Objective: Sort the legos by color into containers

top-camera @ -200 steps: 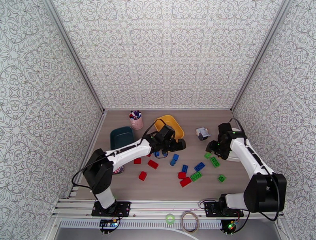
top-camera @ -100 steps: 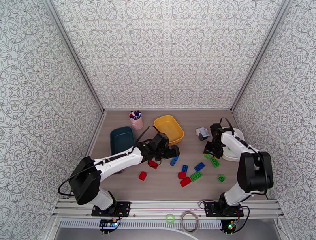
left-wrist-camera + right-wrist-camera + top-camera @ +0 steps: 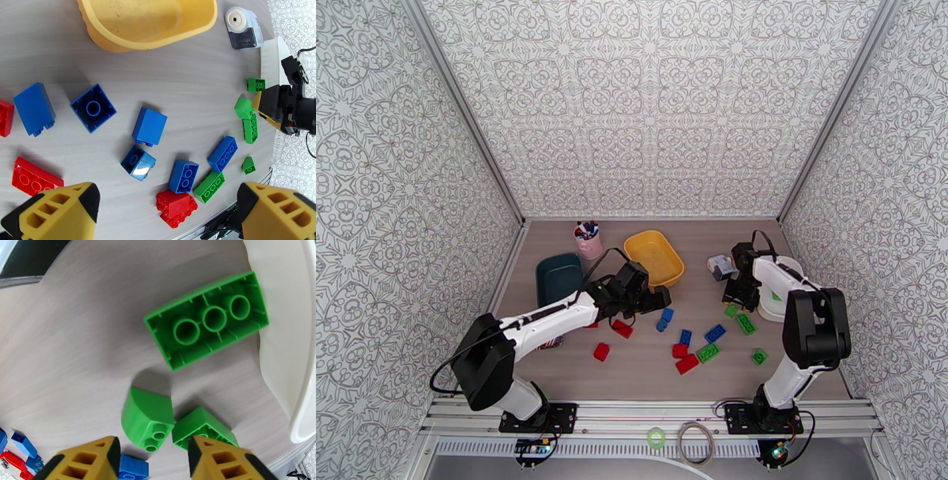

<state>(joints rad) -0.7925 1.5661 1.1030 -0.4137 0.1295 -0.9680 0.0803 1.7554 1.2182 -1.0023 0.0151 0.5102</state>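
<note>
Noted nearest the bases: 2 red legos [image 3: 686, 364] beside 1 green oblong [image 3: 708, 352].

Found left gripper [image 3: 166, 197] with jaws spread wide above the loose pile. In wrist view, saw a red stack [image 3: 175, 203] lying between its fingers [image 3: 59, 209], with 6 blue bricks [image 3: 149, 127] scattered ahead.

Found right gripper [image 3: 152, 445] parted narrowly. Logged a curved green brick [image 3: 148, 417] just ahead of the gap and a small green brick [image 3: 201, 429] just beside 1 fingertip [image 3: 205, 451]. Farther on, logged an upturned green oblong [image 3: 207, 319] with its end against the white tray [image 3: 284, 338].

Logged teal tray [image 3: 558, 276] and yellow tray [image 3: 656, 256] beyond the pile, and pink cup [image 3: 589, 241] farthest back.
</note>
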